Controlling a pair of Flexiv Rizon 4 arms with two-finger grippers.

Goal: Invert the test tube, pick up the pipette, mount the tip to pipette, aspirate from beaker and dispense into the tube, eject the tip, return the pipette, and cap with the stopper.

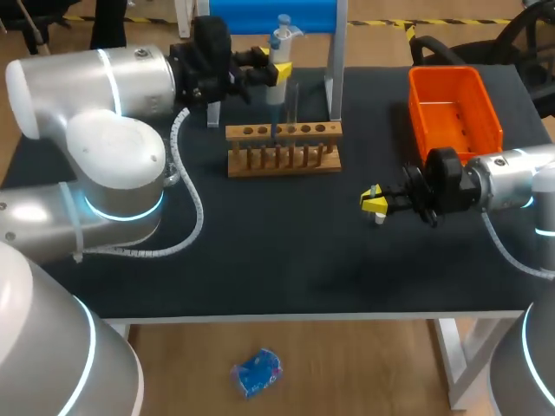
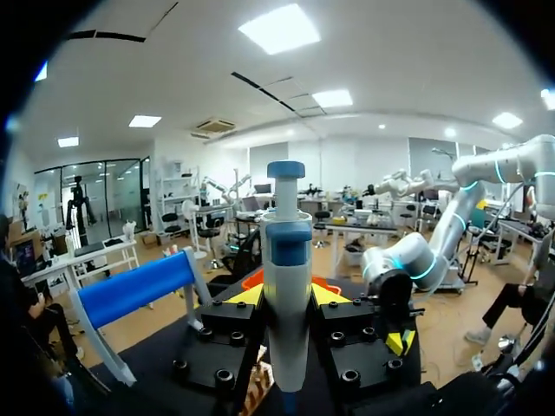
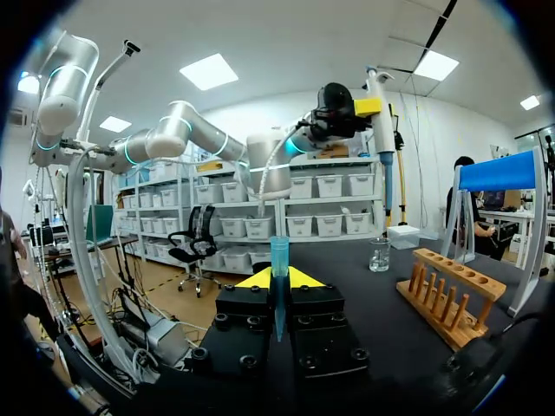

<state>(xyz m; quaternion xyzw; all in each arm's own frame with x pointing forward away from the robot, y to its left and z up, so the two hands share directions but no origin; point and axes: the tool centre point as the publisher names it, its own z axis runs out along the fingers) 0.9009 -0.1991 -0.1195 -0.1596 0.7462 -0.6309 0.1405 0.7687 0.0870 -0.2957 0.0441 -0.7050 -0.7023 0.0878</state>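
Our left hand [image 1: 279, 72] clenched on pipette [image 1: 281, 42], upright, above and slightly in front of rack [image 1: 284, 158]. Our right hand [image 1: 374, 204] grasping blue tip [image 3: 278, 256], low over desk [image 1: 260, 260], right of rack. Beaker [image 3: 379, 254] near rack. Orange bin [image 1: 454, 108] right of rack.

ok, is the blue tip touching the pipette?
Apart. Right wrist view: tip sits in the right tool, pipette hangs far ahead in the left tool.
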